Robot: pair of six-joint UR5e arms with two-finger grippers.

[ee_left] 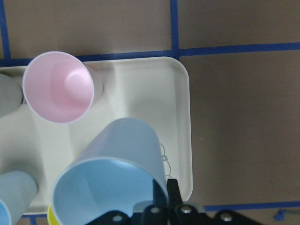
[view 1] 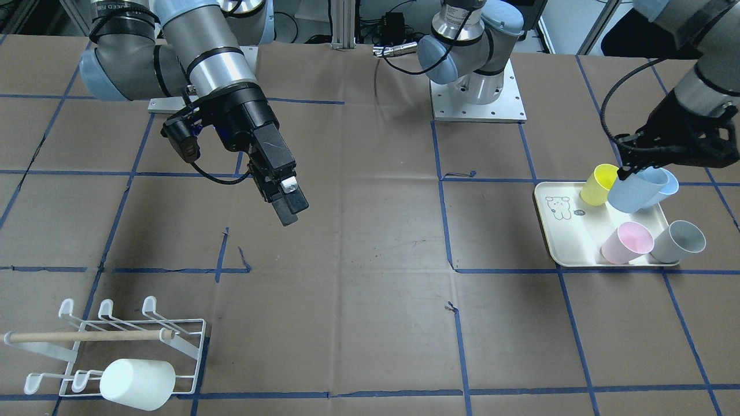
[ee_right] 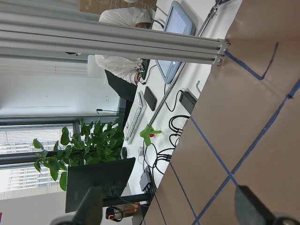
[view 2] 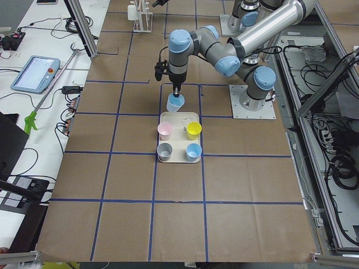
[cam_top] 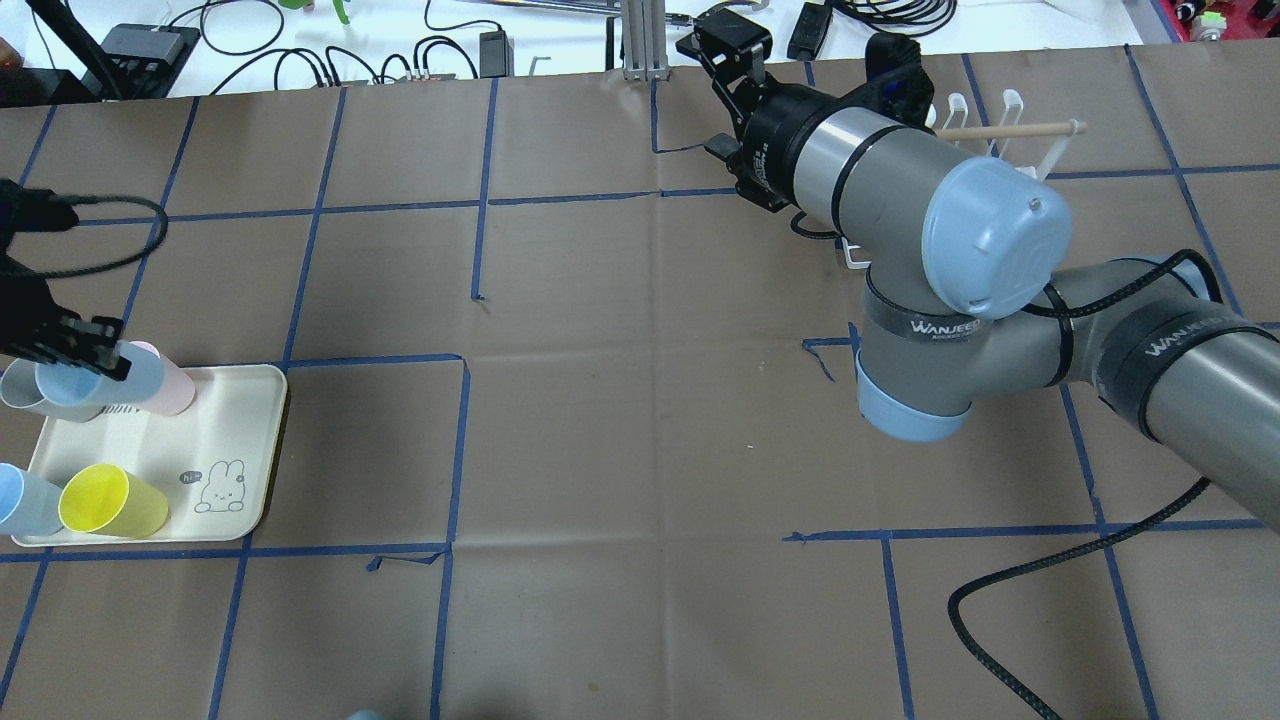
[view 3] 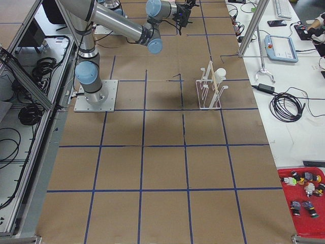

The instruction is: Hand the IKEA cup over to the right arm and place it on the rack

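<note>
My left gripper [view 1: 625,170] is shut on the rim of a light-blue IKEA cup [view 1: 635,192] and holds it tilted well above the cream tray [view 1: 563,245]. In the left wrist view the fingers [ee_left: 172,193] pinch the cup's wall [ee_left: 117,154] over the tray's corner. My right gripper [view 1: 291,207] hangs open and empty above the table's middle; its wrist view shows the two fingertips [ee_right: 91,206] wide apart. The white wire rack [view 1: 185,338] stands at the near left with a white cup [view 1: 137,384] on one prong.
On the tray stand a yellow cup [view 1: 598,184], a pink cup [view 1: 627,242], a grey cup [view 1: 679,241] and a second light-blue cup [view 1: 669,182]. Brown paper with blue tape lines covers the table. The left arm's base plate [view 1: 478,98] is at the back.
</note>
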